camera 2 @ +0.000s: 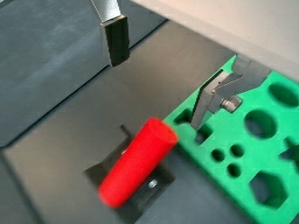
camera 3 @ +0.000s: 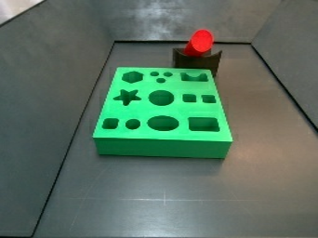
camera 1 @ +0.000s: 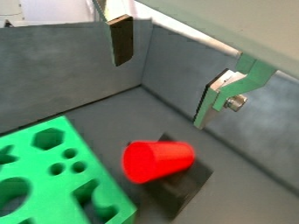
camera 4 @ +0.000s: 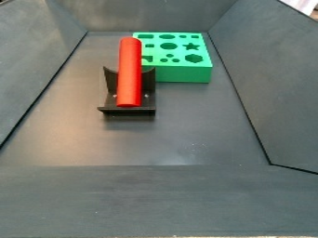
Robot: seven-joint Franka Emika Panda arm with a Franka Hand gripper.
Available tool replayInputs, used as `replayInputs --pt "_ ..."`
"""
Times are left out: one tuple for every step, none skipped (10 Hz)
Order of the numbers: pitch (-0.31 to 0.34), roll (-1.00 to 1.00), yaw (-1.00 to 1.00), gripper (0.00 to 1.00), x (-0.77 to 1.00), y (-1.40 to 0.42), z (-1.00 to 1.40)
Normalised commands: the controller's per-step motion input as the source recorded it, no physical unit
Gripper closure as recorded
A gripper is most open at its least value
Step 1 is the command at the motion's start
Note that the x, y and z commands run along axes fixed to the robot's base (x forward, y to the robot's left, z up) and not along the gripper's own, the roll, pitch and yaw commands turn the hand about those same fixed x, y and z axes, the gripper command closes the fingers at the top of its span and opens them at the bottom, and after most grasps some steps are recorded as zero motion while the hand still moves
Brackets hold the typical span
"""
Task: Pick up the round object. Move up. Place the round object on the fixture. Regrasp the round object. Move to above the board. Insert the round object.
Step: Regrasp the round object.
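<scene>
**Red peg leaned in the dark block, gripper open above it**

The red peg (camera 4: 126, 69) leaned at a steep slant in the small dark block (camera 4: 128, 100). It rested in the curved dip of the block. In a side view its round end (camera 3: 200, 40) faced the camera and sat above the block (camera 3: 199, 61). One end of the peg stuck out past the block.

The green board (camera 3: 163, 112) lay flat on the grey floor (camera 4: 162, 130), just beside the block. Its star, round, square and oval holes all had nothing in them. The peg did not touch the board.

The gripper (camera 2: 163, 63) showed only in the wrist views. It hung above the peg and did not touch it. Its two fingers (camera 1: 121, 39) stood wide apart, with nothing between them. One finger was a flat plate with a dark pad (camera 2: 115, 42). In both wrist views the peg (camera 1: 156, 160) sat below, between the two fingers. The grey walls (camera 3: 74, 23) stood around the floor.
</scene>
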Motion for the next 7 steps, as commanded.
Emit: replayInputs --pt "0.026 1.00 0.03 0.00 0.04 -0.02 -0.01" --pt "0.041 1.00 0.04 0.00 0.05 -0.03 0.00" --pt "0.052 1.00 0.04 0.00 0.06 -0.03 0.00" --pt "0.073 1.00 0.05 0.00 0.08 -0.03 -0.01" --pt "0.088 1.00 0.05 0.00 0.08 -0.04 -0.01" --pt "0.126 1.00 0.07 0.00 0.09 -0.04 -0.01" --pt "0.144 1.00 0.09 0.00 0.10 -0.05 0.00"
